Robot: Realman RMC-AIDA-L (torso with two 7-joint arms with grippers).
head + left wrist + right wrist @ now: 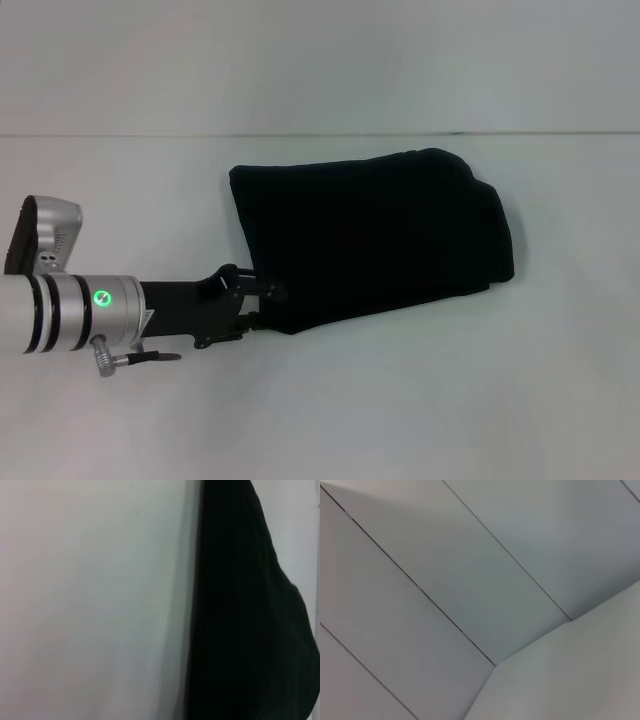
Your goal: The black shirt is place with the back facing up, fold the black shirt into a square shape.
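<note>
Left arm: one silver and black robot arm comes in from the left edge of the head view, low in the frame, with a small green light on its silver ring
Left gripper: the black left gripper (262,303) is at the tip of that arm, just left of the middle of the frame, touching the lower left corner of the cloth
Left gripper fingers: they are black against black cloth, but they are apart; I cannot tell if they are closing or pinching the cloth
Shirt: one big, soft, plain black shirt (375,235) lies folded into a bundle on the white table (500,400), in the middle of the head view, a bit to the right
Shirt shape: it is not a neat square yet; the left edge is straight and slanted, the right end is round and lumpy
Long way of the shirt: it runs left to right across the frame, tipping down toward the left
Which way from the gripper: the shirt spreads to the right and up from the left gripper
Left wrist view: the black shirt (245,620) fills the right side, with bare white table on the left
Nearer arm: the left one, I think, since it is right at the cloth
Right gripper: not seen in any view; the right wrist view shows only white panels
Count: one shirt, one arm seen, one gripper seen
</note>
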